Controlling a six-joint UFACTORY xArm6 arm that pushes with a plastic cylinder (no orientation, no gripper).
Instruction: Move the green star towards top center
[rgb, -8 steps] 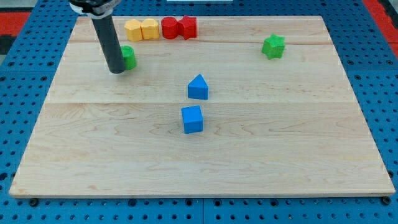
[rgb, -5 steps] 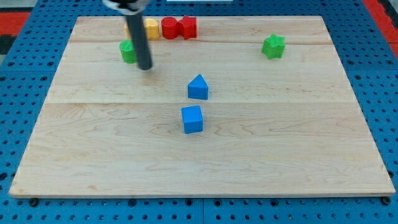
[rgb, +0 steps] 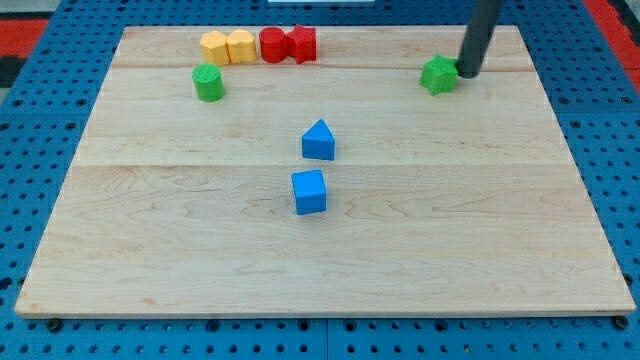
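The green star (rgb: 438, 75) lies near the board's top right. My tip (rgb: 467, 73) rests on the board just to the star's right, touching or almost touching its right side. The dark rod rises from there out of the view's top edge.
A green cylinder (rgb: 208, 83) sits at the upper left. Two yellow blocks (rgb: 227, 47) and two red blocks (rgb: 288, 44) form a row along the top edge, left of centre. A blue house-shaped block (rgb: 318, 140) and a blue cube (rgb: 309, 191) sit mid-board.
My tip has swept from beside the green cylinder at the upper left across the board to the green star's right side. No block but the green cylinder has visibly moved; it has shifted a little up the view.
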